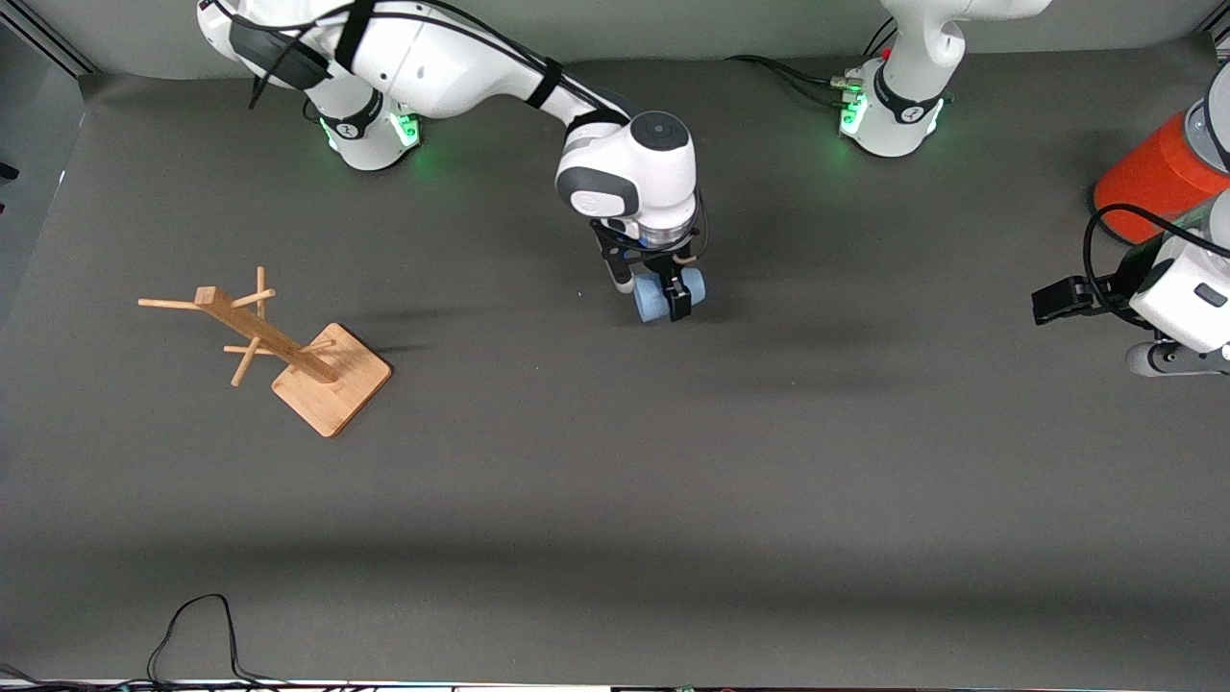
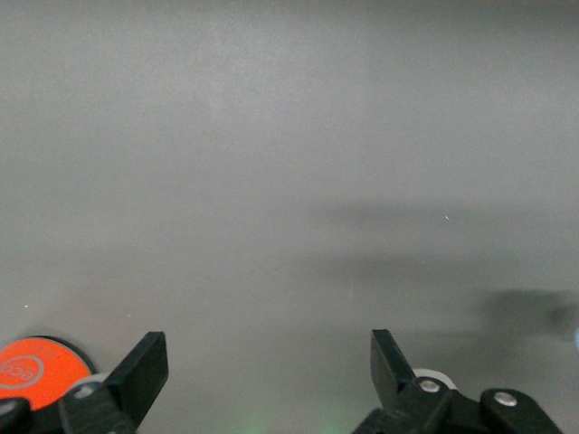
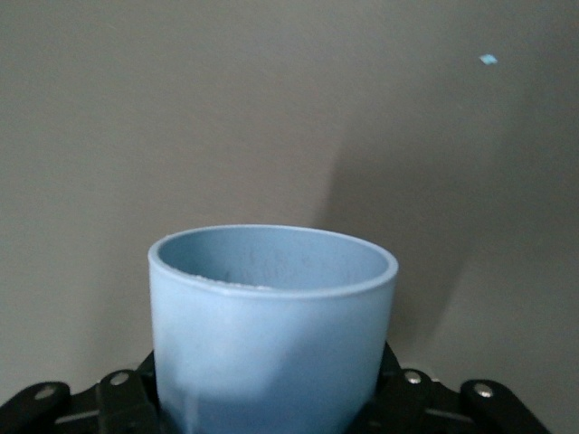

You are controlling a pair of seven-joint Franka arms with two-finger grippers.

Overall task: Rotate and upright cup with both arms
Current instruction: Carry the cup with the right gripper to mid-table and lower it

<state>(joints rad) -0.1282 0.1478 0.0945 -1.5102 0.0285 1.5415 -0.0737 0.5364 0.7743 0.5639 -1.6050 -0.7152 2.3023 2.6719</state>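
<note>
The light-blue cup (image 1: 649, 300) is at mid-table, on its side, held a little above the table surface. My right gripper (image 1: 665, 294) points down and is shut on it, with a black finger (image 1: 680, 303) across its wall. In the right wrist view the cup (image 3: 271, 325) fills the space between the jaws, its open mouth showing, and hides the fingertips. My left gripper (image 1: 1055, 300) waits, open and empty, over the left arm's end of the table. In the left wrist view the left gripper (image 2: 269, 366) shows only bare table between its fingers.
An orange-red can (image 1: 1153, 178) with a grey top stands at the left arm's end beside the left arm; it also shows in the left wrist view (image 2: 32, 371). A wooden peg rack (image 1: 332, 380) stands toward the right arm's end. A black cable (image 1: 197, 630) lies at the near edge.
</note>
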